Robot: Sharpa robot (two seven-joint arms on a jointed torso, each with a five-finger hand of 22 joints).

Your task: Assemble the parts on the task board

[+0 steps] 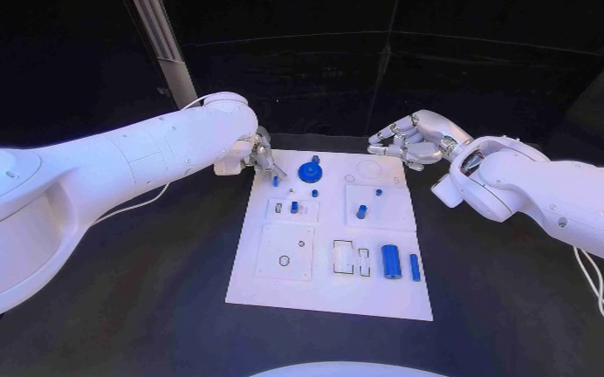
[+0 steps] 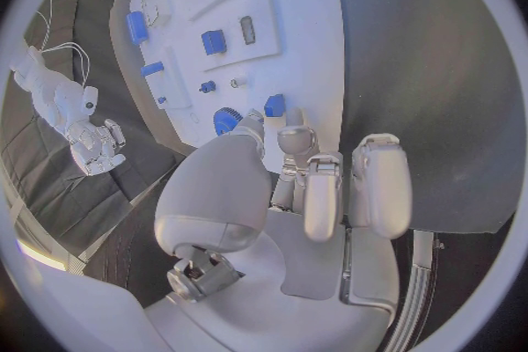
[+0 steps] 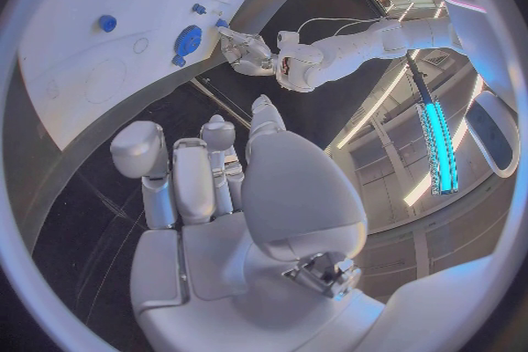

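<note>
We see the board (image 1: 330, 294) lying mid-table with blue parts on it: a gear (image 1: 311, 170) near its far edge, a cylinder (image 1: 390, 261) near the front. Our left hand (image 1: 261, 157) hovers by a small blue peg (image 1: 276, 180) at the board's far left corner. Our right hand (image 1: 409, 143) hovers off the far right corner, fingers curled on nothing.

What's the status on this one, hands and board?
Left hand at the task board's far left corner, fingers by a small blue part, grip unclear. Right hand curled, empty, off the far right corner. Blue gear on board. Nothing obstructing.
</note>
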